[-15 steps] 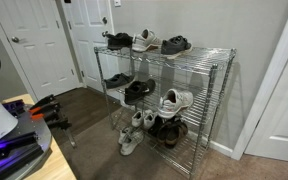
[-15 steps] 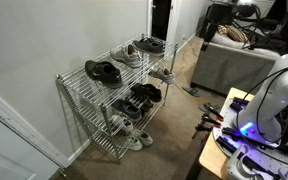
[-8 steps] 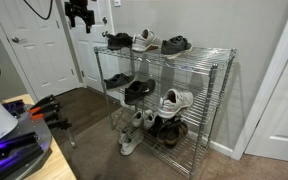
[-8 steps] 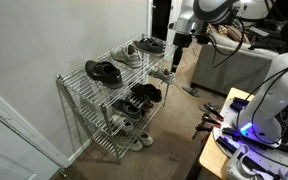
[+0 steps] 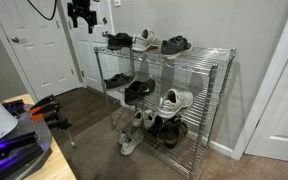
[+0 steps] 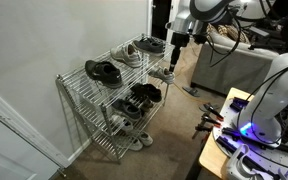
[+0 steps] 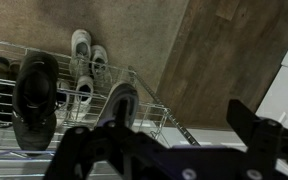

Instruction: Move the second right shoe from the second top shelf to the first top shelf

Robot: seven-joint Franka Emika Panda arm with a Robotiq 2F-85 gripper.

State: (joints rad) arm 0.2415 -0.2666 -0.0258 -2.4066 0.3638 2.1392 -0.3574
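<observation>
A wire shoe rack [image 5: 220,75] stands against the wall. Its top shelf holds a black shoe [image 5: 118,41], a beige shoe [image 5: 144,40] and a dark shoe [image 5: 175,44]. The shelf below holds a black shoe [image 5: 117,79], a black shoe in the middle [image 5: 137,91] and a white shoe [image 5: 176,99]. My gripper [image 5: 81,15] hangs open and empty above and beside the rack's end, also in an exterior view [image 6: 177,42]. In the wrist view the gripper [image 7: 174,150] looks down on a black shoe [image 7: 34,95] and a dark shoe [image 7: 121,100].
White sneakers [image 5: 134,125] and dark shoes [image 5: 169,128] sit at the rack's bottom. White doors [image 5: 39,50] stand behind the gripper. A grey sofa [image 6: 234,65] is beyond the rack's end. A wooden table edge [image 5: 29,150] with equipment is in the foreground.
The arm has moved a little down and sideways and now hovers at the rack's end, near the top shelf. The shoes have not moved.
</observation>
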